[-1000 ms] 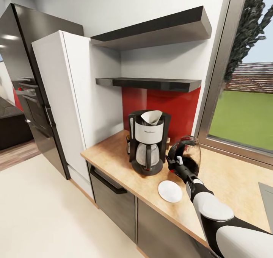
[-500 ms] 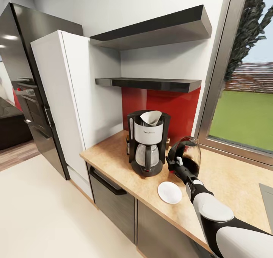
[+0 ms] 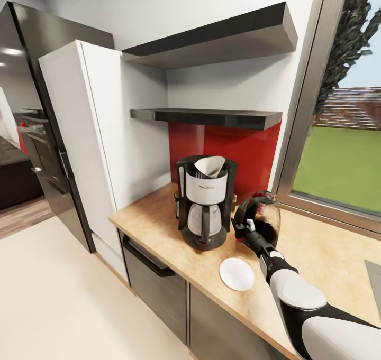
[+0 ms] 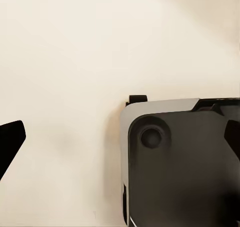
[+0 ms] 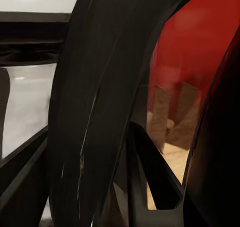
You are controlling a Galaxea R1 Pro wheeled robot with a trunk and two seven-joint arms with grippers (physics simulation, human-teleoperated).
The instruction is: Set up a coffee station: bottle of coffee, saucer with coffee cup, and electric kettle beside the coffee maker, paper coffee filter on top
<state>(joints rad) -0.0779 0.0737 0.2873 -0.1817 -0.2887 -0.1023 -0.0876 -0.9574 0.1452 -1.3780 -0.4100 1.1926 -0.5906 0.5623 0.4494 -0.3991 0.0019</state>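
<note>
The coffee maker (image 3: 205,204) stands on the countertop (image 3: 148,220) with a white paper filter (image 3: 210,166) in its top. Just right of it is the dark electric kettle (image 3: 264,218), and my right gripper (image 3: 246,228) is shut on its black handle (image 5: 95,107). I cannot tell whether its base touches the worktop. The white saucer (image 3: 236,273) lies bare in front of the kettle. A small dark thing with a brown top (image 3: 177,200) peeks out behind the coffee maker's left side. The thin black kitchen shelf (image 3: 211,118) is bare. My left gripper (image 4: 120,137) hangs open over the floor. The coffee cup is out of view.
A thicker grey slab shelf (image 3: 222,35) hangs above the black one. A tall white cabinet (image 3: 90,138) bounds the counter's left end, with a dark fridge (image 3: 37,85) beyond. A window (image 3: 338,154) runs along the right. Beige floor (image 3: 63,296) lies before the cabinets.
The whole view has shifted slightly, so the camera moved. The kettle stays in my right gripper beside the coffee maker and sits a touch lower and more upright.
</note>
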